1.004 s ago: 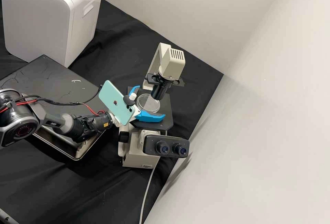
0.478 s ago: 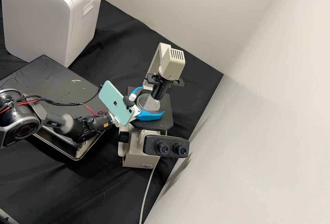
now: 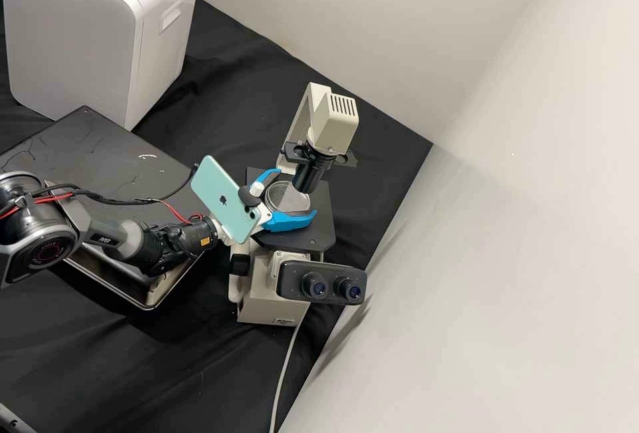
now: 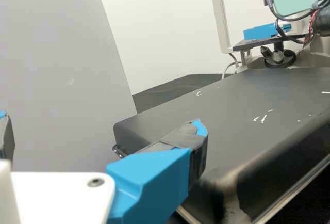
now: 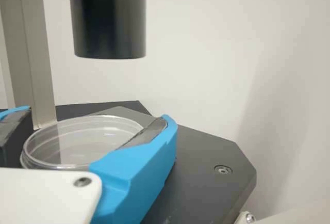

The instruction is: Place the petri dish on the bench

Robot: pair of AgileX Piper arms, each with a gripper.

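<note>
A clear petri dish (image 3: 287, 199) (image 5: 77, 141) rests on the black stage (image 3: 313, 233) (image 5: 206, 157) of a microscope, right under the dark condenser tube (image 3: 307, 173) (image 5: 107, 15). My right gripper (image 3: 295, 195) (image 5: 93, 118) comes in from the left and is shut on the petri dish, one blue finger against each side of its rim. My left gripper (image 4: 100, 126) is open with nothing in it, low beside a corner of the black tray (image 4: 247, 131).
The beige microscope (image 3: 293, 273) stands close to the white wall on the right, its cable (image 3: 283, 366) trailing to the front. A white appliance (image 3: 93, 27) (image 4: 51, 69) stands at the back left, behind the black tray (image 3: 100, 153). Black cloth covers the bench.
The right gripper's fingers have closed in from a wider spread onto the dish's rim. The dish still rests on the stage.
</note>
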